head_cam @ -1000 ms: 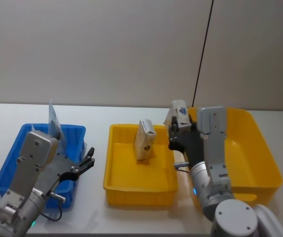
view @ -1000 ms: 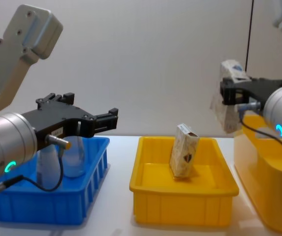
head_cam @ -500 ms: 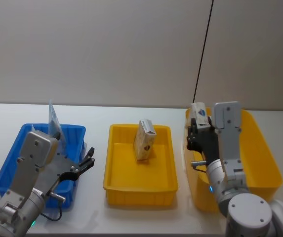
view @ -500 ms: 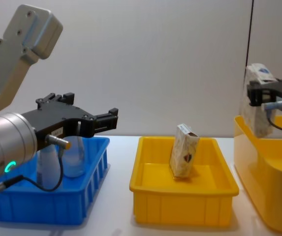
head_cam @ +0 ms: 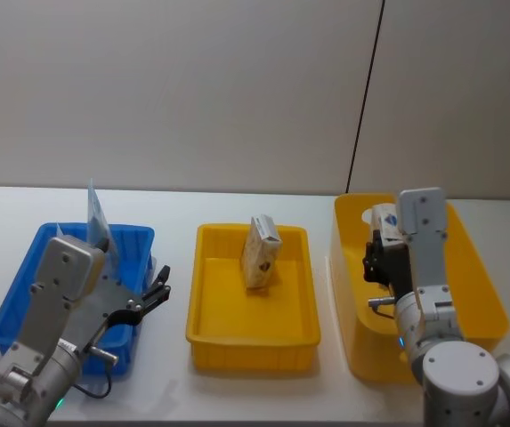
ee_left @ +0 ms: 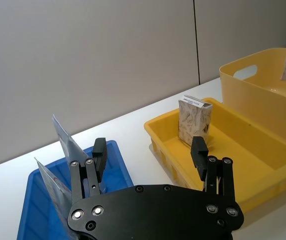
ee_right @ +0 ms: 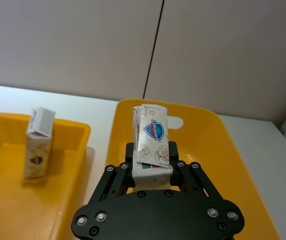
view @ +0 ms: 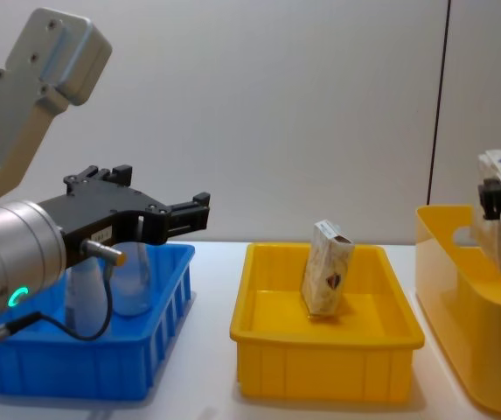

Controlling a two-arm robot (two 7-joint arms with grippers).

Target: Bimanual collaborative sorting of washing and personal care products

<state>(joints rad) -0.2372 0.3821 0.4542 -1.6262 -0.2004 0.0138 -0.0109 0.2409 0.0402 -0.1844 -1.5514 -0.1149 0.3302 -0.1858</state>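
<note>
At the left of the bench (head_cam: 183, 209), a blue bin (head_cam: 12, 298) is holding pale blue squeeze tubes (head_cam: 96, 218), which are standing against its far wall and poking up above the rim. The left end effector (head_cam: 162, 281) is hovering over the bin's right edge with its fingers spread and nothing between them, and it is pointing toward the narrow strip of bare bench next to the shallow yellow tray (head_cam: 253, 345).

In that tray a printed carton (head_cam: 261, 253) is standing upright toward the far wall. It is leaning slightly, and open tray floor is lying in front of it and to either side. Another thin gap of bench is separating the tray from the deep yellow bin (head_cam: 484, 283) on the right.

The right end effector (ee_right: 152, 152) is clenching a second carton (ee_right: 151, 137) upright. It is holding the carton just inside the bin's left wall, with the carton's top showing above the rim. Most of the bin's interior is lying open to the right of it.
</note>
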